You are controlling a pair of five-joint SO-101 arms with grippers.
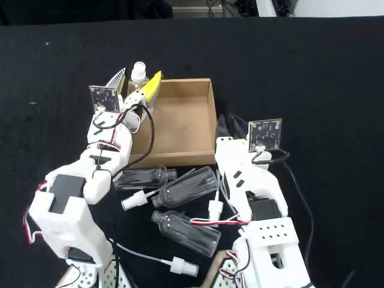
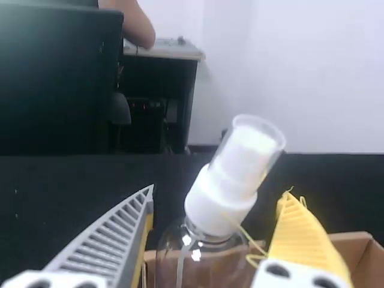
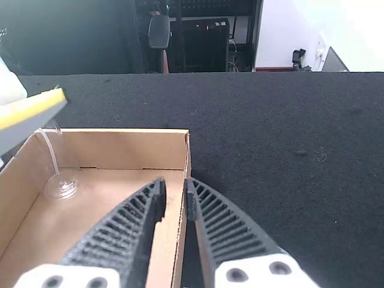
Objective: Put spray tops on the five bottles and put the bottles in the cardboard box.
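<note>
High view: the cardboard box (image 1: 180,123) is seen at frame centre on the black table (image 1: 300,72). The left gripper (image 1: 140,77) is placed over the box's upper left corner and is clamped on the capped bottle (image 1: 139,72), which is held upright. The right gripper (image 1: 228,125) is found at the box's right wall. Below the box, three uncapped bottles are laid on their sides: upper loose bottle (image 1: 144,177), middle loose bottle (image 1: 187,187), lower loose bottle (image 1: 187,233). Loose tops are scattered among them: left spray top (image 1: 135,200), right spray top (image 1: 215,210), bottom spray top (image 1: 183,266).

Left wrist view: the capped bottle (image 2: 204,246) is gripped at its shoulder between the grey finger (image 2: 108,246) and the yellow finger (image 2: 300,234). Its fitted spray top (image 2: 237,174) is tilted toward the upper right. A box edge is visible at lower right.

Right wrist view: the right gripper (image 3: 174,182) is closed nearly together, with the box wall caught in the narrow gap, one black finger inside and one outside. The capped bottle's clear base (image 3: 63,187) is seen on the box floor at left, under the yellow finger.
</note>
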